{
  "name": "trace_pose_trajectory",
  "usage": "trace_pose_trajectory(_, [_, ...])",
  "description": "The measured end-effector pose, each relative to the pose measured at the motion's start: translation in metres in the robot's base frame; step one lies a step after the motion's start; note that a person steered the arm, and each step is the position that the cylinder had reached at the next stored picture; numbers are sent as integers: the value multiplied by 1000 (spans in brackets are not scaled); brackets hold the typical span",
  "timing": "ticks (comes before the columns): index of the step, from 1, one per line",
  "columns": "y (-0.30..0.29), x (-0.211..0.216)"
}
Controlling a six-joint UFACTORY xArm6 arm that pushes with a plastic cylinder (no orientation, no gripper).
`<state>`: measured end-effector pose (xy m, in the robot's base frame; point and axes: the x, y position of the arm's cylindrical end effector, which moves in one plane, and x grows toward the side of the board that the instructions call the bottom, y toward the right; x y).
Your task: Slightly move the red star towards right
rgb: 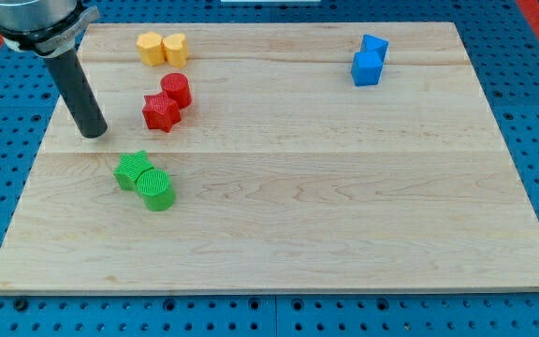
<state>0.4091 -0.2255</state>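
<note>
The red star (160, 112) lies flat on the wooden board (279, 187) in its upper left part. Its arms spread evenly, so I can make out no long axis and no clear facing. Touching it at the upper right is the red cylinder (177, 90), standing upright.

I carry no pincer, only a straight dark rod, so there is nothing to part or close, and it holds nothing. My tip (93, 134) rests on the board to the view's left of the red star and a little lower, near it but apart, touching no block.

Below the star sit the green star (133, 170) and the green cylinder (156, 188), pressed together. Above it, near the board's top edge, are two yellow blocks (162, 48) side by side, their shapes unclear. Well away at the view's top right stand two blue blocks (370, 61), touching, the nearer one a cube. No container shows.
</note>
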Motion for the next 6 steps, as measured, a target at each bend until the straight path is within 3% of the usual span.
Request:
trace_pose_trajectory(3, [1,-10])
trace_pose_trajectory(6, [65,-15])
